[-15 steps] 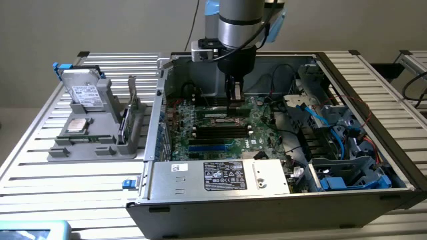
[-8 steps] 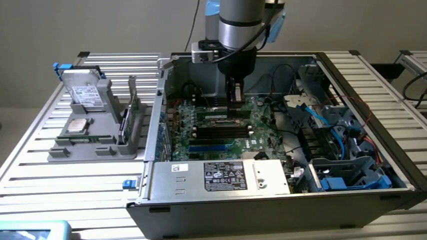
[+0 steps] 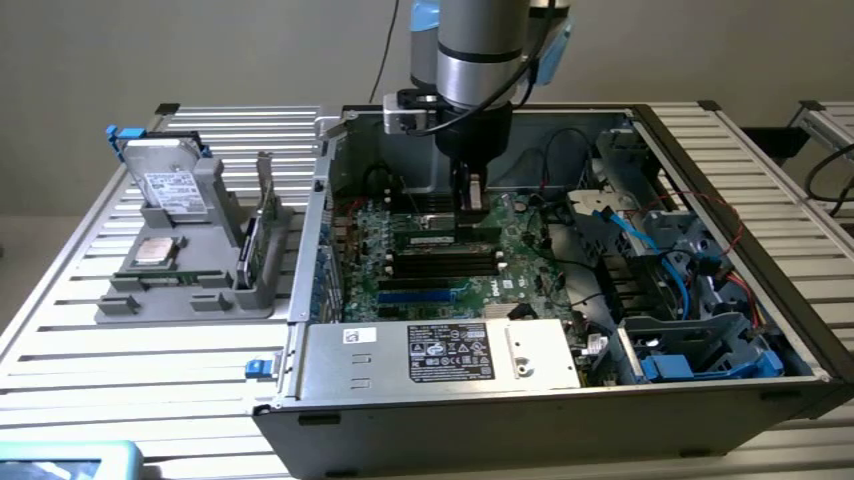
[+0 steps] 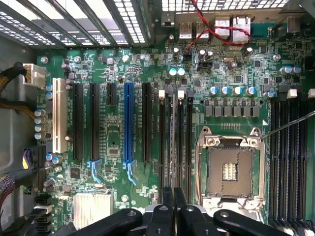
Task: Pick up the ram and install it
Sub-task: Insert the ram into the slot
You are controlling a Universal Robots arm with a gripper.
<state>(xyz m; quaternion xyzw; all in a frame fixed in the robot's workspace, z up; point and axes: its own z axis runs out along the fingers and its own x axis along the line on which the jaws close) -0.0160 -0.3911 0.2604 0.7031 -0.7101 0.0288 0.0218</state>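
Exterior view: gripper (image 3: 470, 230) reaches down into the open computer case (image 3: 534, 420), over the memory slots (image 3: 434, 263), with the ram (image 3: 430, 240) at its tips.
Wrist view: fingers (image 4: 167, 211) nearly pressed together, pinching the ram edge-on above the slots.

The green ram (image 3: 430, 238) stands edgewise along the slots.

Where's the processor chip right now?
The chip sits on the grey holder at the exterior view's left, outside the case, beside the hard drive.
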